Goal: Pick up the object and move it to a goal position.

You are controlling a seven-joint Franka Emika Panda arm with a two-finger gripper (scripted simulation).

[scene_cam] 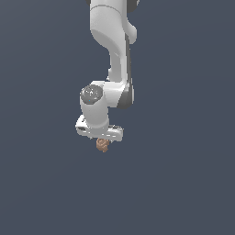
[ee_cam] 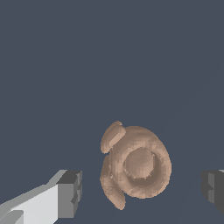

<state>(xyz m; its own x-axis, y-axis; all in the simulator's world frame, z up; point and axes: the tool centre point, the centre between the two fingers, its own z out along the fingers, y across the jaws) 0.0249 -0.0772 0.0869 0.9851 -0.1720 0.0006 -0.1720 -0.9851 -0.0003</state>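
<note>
One brown object (ee_cam: 136, 165), curled and knobbly, lies on the plain dark ground between the fingers (ee_cam: 70, 193) of the gripper (ee_cam: 142, 190), with a gap to each pad. Its jaws stand apart, touching nothing. Bare ground spreads on all sides of the arm (scene_cam: 112, 55).

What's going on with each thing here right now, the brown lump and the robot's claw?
Object: lying between the two fingers, touched by neither; a gap shows on each side.
Gripper: jaws open, straddling the object, holding nothing.
Arm: reaching down, wrist right above the object.
</note>
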